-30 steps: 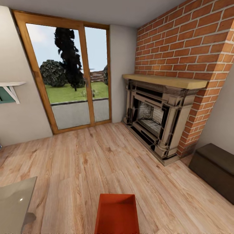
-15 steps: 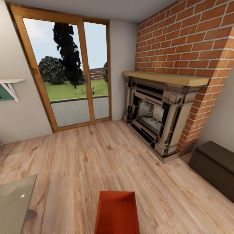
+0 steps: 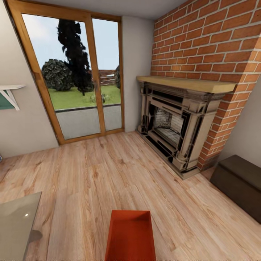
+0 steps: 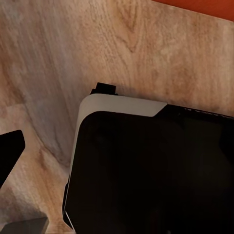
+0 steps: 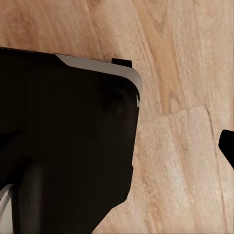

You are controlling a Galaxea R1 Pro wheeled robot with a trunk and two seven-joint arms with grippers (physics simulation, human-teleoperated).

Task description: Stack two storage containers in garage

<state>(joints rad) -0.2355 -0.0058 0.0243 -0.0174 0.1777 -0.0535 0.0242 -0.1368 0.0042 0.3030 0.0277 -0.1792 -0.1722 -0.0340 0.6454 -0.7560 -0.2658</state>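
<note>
One orange-red open-topped storage container [image 3: 130, 235] sits on the light wood plank floor at the bottom centre of the head view, close in front of me in the living room. A thin strip of orange-red [image 4: 204, 6] shows at the edge of the left wrist view. A dark fingertip [image 4: 9, 153] of my left gripper pokes in over the planks. A dark fingertip [image 5: 228, 145] of my right gripper shows the same way. Both hang beside my black, white-rimmed base [image 4: 146, 165], and neither touches the container. Whether the jaws are open or shut cannot be made out.
A red brick fireplace [image 3: 177, 123] with a wooden mantel stands at the right. Wood-framed glass doors [image 3: 76, 79] fill the far wall. A dark low bench [image 3: 239, 185] is at the right edge, a glass tabletop corner [image 3: 16, 221] at the lower left, and a white shelf [image 3: 9, 92] on the left wall.
The whole head view has shifted: the camera has tilted a little downward, and the container sits slightly higher in the picture. Nothing in the room has moved.
</note>
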